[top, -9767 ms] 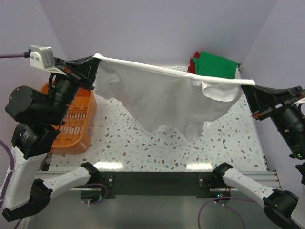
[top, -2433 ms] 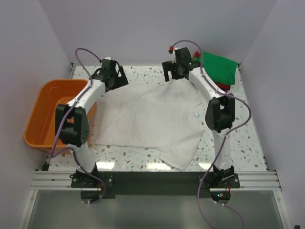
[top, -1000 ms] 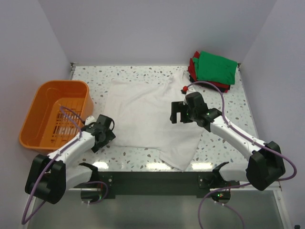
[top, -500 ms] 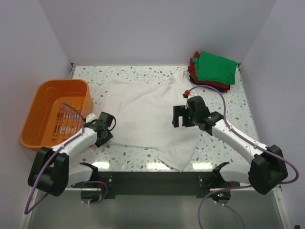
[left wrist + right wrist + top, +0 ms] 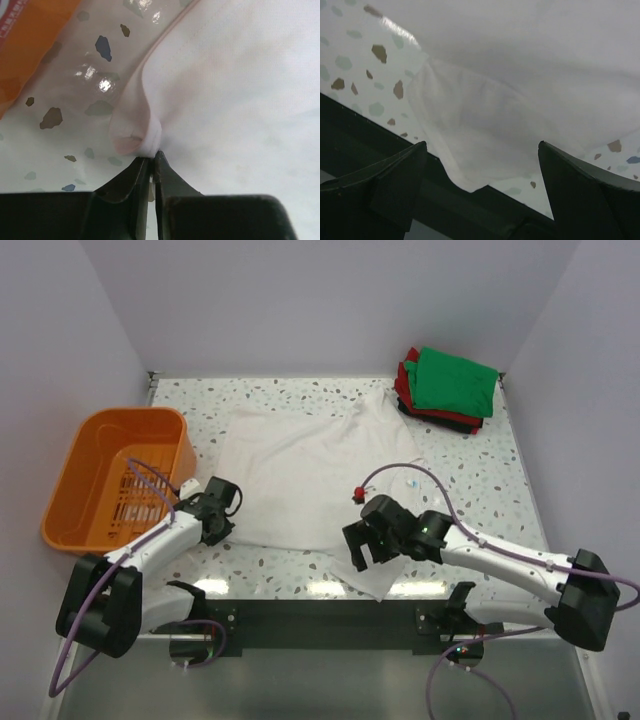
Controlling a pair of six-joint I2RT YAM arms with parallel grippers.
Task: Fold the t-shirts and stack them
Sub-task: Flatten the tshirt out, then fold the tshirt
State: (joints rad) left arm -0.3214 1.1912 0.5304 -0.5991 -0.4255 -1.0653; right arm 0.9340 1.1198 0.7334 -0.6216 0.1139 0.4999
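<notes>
Off-white t-shirt (image 5: 310, 465), left edge pinched in the low left end effector (image 5: 151, 159); right end effector (image 5: 482, 150) low, wide apart.

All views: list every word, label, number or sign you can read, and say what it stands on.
No text here can be read.
Red print on the orange basket, at the corner of the left wrist view: blurred and cut off.
Small label on the off-white t-shirt: too small to read.
</notes>
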